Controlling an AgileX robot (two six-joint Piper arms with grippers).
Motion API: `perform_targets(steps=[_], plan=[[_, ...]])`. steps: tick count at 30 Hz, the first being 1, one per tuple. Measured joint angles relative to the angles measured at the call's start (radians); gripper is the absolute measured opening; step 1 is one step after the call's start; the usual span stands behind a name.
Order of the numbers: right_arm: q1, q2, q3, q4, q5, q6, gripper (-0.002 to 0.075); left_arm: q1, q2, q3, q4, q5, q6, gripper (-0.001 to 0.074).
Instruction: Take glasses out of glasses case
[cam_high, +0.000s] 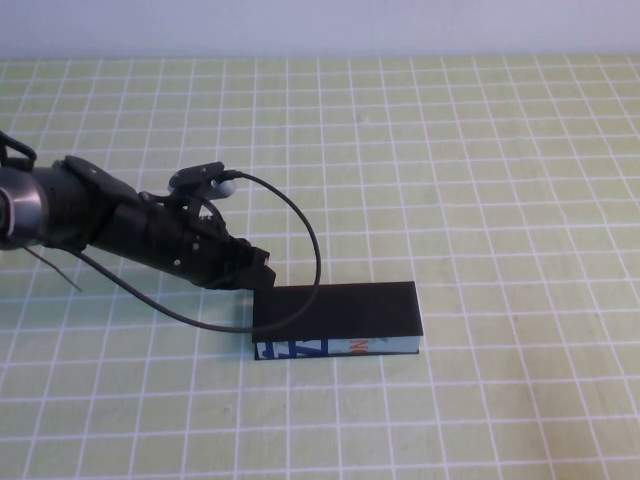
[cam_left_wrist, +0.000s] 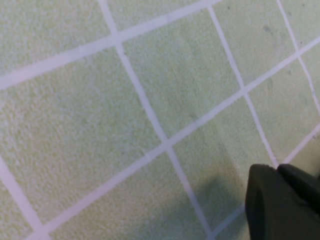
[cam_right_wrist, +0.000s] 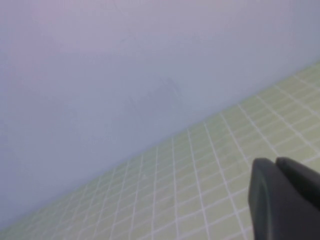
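Zero progress so far, judging by the closed lid: glasses case (cam_high: 338, 320) sitting shut at lower centre of the high view, white printed side facing the near edge, glasses nowhere visible, presumably inside. Over at centre left, left gripper (cam_high: 258, 272) low over the green grid mat (cam_high: 480, 180), right by the case's left end; contact hard to call. Fingers look pressed together, holding nothing. Right gripper (cam_right_wrist: 280, 200) off somewhere facing a wall, seemingly closed too, empty. Lid opening and glasses removal both left.
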Motion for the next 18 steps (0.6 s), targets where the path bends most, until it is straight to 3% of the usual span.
perform_targets(steps=[8, 13, 18], plan=[[0.0, 0.229, -0.234, 0.06, 0.446, 0.003, -0.0018, 0.0, 0.0, 0.0, 0.005, 0.0, 0.0, -0.0004], [0.0, 0.543, -0.465, 0.06, 0.702, -0.177, -0.0018, 0.0, 0.0, 0.0, 0.005, 0.002, 0.0, -0.0004], [0.0, 0.844, -0.638, 0.108, 0.807, -0.372, -0.0018, 0.0, 0.0, 0.0, 0.005, 0.002, 0.0, -0.0004]])
